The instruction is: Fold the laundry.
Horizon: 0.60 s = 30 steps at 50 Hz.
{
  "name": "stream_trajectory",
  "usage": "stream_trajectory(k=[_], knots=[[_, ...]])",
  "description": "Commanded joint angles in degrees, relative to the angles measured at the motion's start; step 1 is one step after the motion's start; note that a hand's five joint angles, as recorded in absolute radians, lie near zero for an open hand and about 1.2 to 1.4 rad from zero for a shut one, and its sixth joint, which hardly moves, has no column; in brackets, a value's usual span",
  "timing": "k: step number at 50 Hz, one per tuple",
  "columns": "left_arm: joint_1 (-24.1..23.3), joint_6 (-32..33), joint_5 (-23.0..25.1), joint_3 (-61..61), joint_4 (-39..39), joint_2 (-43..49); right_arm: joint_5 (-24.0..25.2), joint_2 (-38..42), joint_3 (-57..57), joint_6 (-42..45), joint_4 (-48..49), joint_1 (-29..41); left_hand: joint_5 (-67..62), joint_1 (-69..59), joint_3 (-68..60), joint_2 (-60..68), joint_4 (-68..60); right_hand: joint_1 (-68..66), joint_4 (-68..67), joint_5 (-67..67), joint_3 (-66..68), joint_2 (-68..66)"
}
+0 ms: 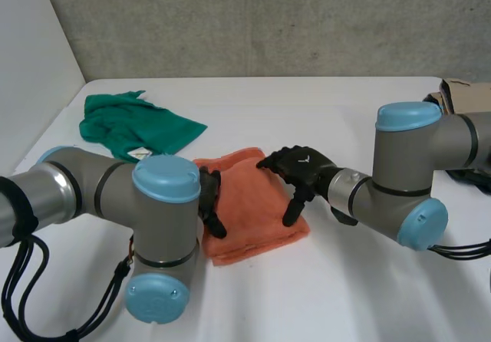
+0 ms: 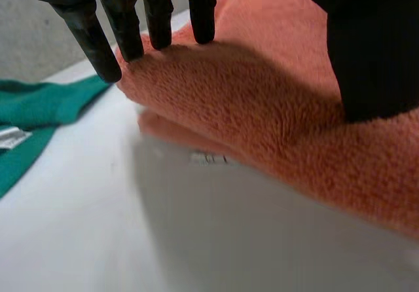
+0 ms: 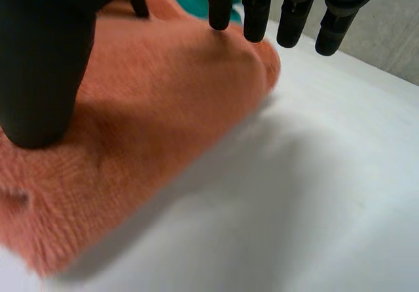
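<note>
Centred on white table: folded orange towel, green cloth near; pinned flat under left hand at one edge, right hand at the other, fingers bent down, grasping nothing; may drag layers apart if slid unevenly

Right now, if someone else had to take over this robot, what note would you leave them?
Left hand: open, fingers resting on the left edge of the orange terry towel.
Right hand: open, fingers and thumb pressing down on the towel's right side.
Things: the towel lies folded mid-way across the white table; a crumpled green cloth lies at the far left.
Done: the orange towel looks folded.
Left: perhaps flatten it, then fold the green cloth, not yet folded.
</note>
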<state>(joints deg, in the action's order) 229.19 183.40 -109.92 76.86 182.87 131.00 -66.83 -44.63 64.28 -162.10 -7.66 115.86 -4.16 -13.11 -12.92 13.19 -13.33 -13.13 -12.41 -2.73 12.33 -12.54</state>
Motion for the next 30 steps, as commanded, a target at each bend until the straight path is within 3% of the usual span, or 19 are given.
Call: stream_trajectory(k=[1, 6, 12, 19, 22, 30], knots=[[0.03, 1.25, 1.29, -0.13, -0.41, -1.01, -6.73, -1.94, 2.07, 8.29, 0.45, 0.94, 1.58, 0.53, 0.34, -0.62, 0.75, 3.13, 2.41, 2.73, -2.33, 2.54], [0.73, 2.05, 5.41, 0.22, -0.06, -5.57, -7.88, -7.92, 6.64, 8.47, 5.27, 2.44, 1.92, 0.87, 0.68, -0.96, 1.09, 3.13, 2.41, 2.73, -2.33, 2.54], [4.07, 1.87, 19.46, 2.32, 0.47, -15.32, -6.74, -16.18, 19.18, 8.99, 15.72, 3.93, 2.6, 1.55, 1.36, -1.63, 1.77, 3.13, 2.41, 2.73, -2.33, 2.54], [9.17, 1.26, 36.25, 5.76, 1.0, -24.21, -4.81, -18.21, 31.42, 9.17, 25.75, 7.8, 3.1, 2.05, 1.86, -2.14, 2.27, 3.13, 2.41, 2.73, -2.33, 2.54], [9.52, 1.17, 39.86, 6.2, 0.91, -25.35, -4.45, -17.95, 34.94, 9.26, 28.74, 8.5, 3.1, 2.05, 1.86, -2.14, 2.27, 3.13, 2.41, 2.73, -2.33, 2.54], [9.17, 0.91, 40.22, 7.08, 1.0, -25.45, -4.81, -13.74, 34.78, 10.22, 33.85, 9.74, 3.1, 2.05, 1.86, -2.14, 2.27, 3.13, 2.41, 2.73, -2.33, 2.54]])
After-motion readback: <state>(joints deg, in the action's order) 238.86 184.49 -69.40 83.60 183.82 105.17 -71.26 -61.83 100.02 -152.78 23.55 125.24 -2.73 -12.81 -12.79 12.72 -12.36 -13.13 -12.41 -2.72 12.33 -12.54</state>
